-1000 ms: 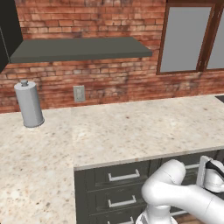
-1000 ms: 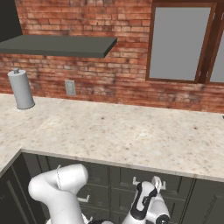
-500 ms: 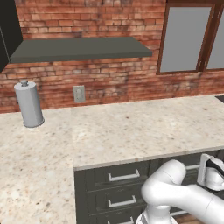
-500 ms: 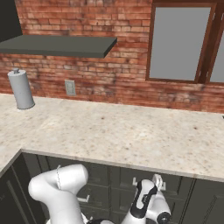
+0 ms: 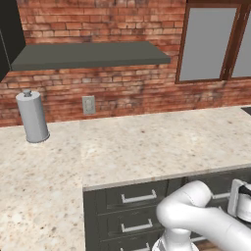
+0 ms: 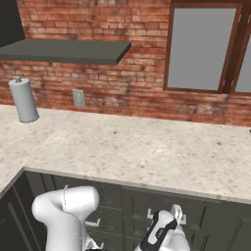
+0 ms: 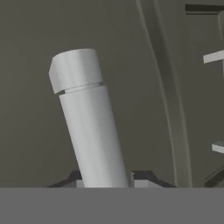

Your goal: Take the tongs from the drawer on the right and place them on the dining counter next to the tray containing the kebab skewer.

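You are looking at a beige speckled worktop [image 5: 147,147] running along the brick wall and wrapping round a corner toward the near left. A grey canister [image 5: 32,116] is standing upright on it, well back by the wall at the left end.

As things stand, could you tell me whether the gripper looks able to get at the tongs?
Probably not yet. The gripper is shut on the silver bar handle of the dark charcoal drawer, whose front is only pulled out a little, so no tongs are exposed; the drawer would need pulling further open first.
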